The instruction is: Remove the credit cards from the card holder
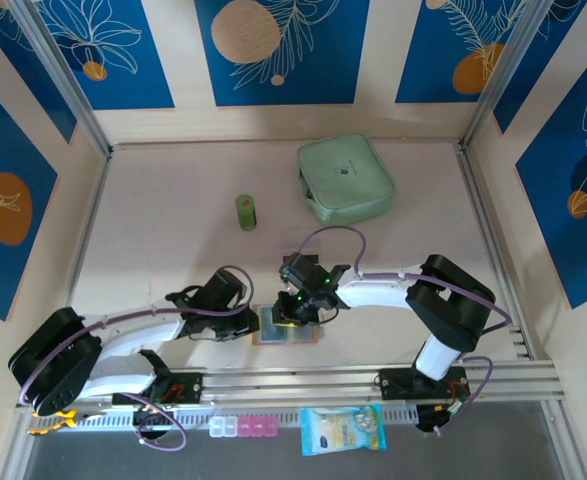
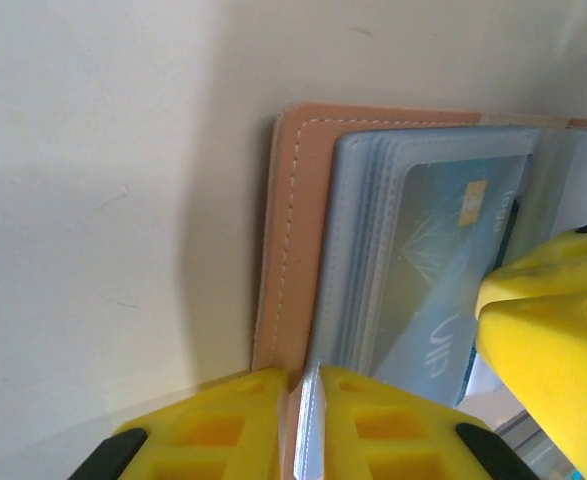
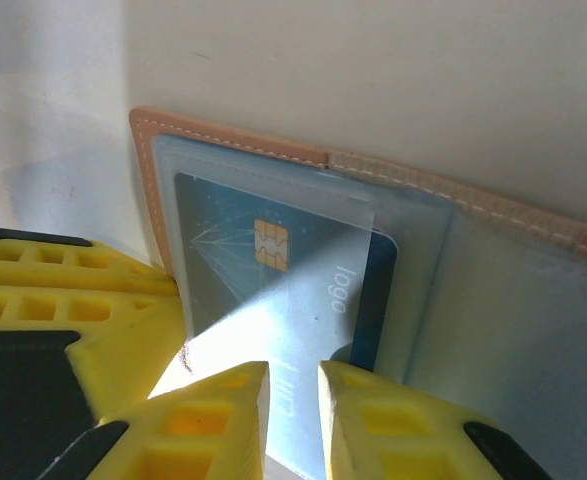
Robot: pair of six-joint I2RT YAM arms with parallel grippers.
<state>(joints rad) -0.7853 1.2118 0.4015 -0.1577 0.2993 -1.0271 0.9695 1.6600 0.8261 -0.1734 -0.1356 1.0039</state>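
The holder (image 1: pixel 286 327) lies open, its long axis running left-right. The left gripper (image 2: pixel 298 388) is slightly open over its edge. The right gripper (image 3: pixel 293 378) is part open at the near edge of the card (image 3: pixel 263 270), chip end pointing away.

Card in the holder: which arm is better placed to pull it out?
Right. The right hand is part open at the near edge of the card, ready to grip it; the left hand is at the holder's edge, not yet pinching it.
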